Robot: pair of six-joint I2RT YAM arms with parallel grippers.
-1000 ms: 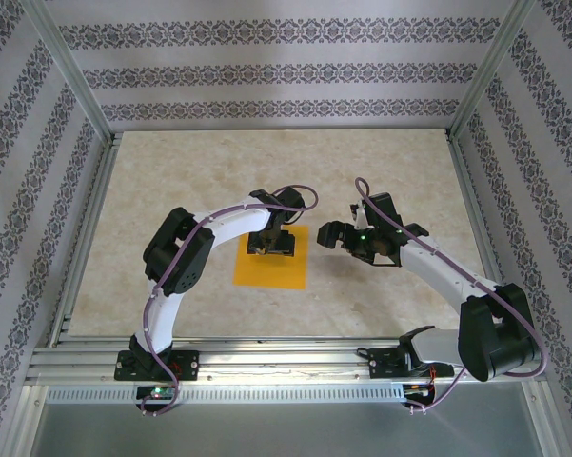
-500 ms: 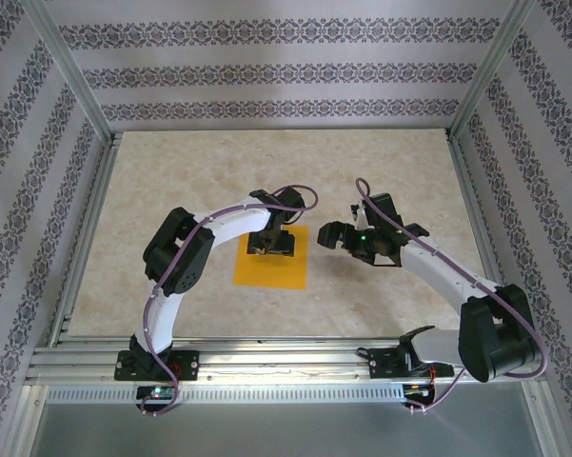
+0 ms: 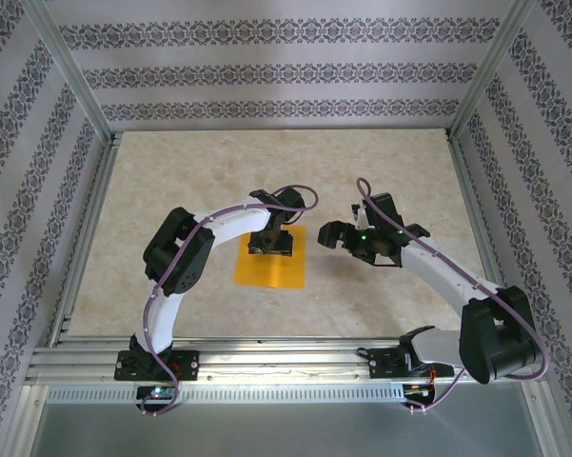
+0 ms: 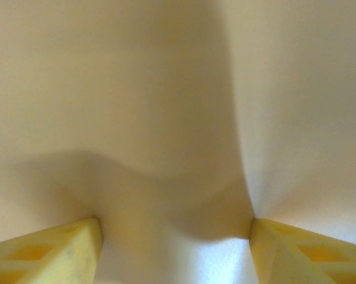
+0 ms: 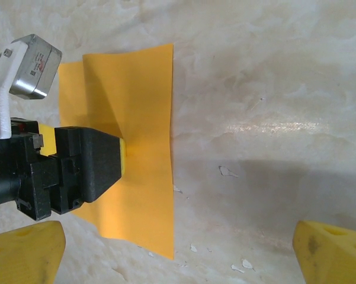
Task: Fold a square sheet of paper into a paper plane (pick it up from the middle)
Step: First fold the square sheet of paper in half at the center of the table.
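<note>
The square sheet of paper [image 3: 272, 272] lies orange on the table between the arms. My left gripper [image 3: 269, 244] stands straight down on its far middle. In the left wrist view the yellow fingertips [image 4: 77, 245] press apart on the sheet [image 4: 166, 106], which humps up in a soft ridge between them; the gripper [image 4: 173, 251] is open. The right wrist view has the sheet [image 5: 145, 106] buckled beside the left gripper's black body [image 5: 77, 171]. My right gripper [image 3: 335, 234] hovers just right of the sheet, open with nothing in it [image 5: 178, 260].
The table [image 3: 171, 190] is pale marble-patterned, with aluminium rails [image 3: 266, 357] at the near edge and patterned walls all round. Small white flecks [image 5: 226, 171] lie on the surface by the sheet's right edge. Free room lies far and left.
The left gripper's jaws have drawn closer on the paper, and the sheet looks a little narrower. Neither arm has shifted.
</note>
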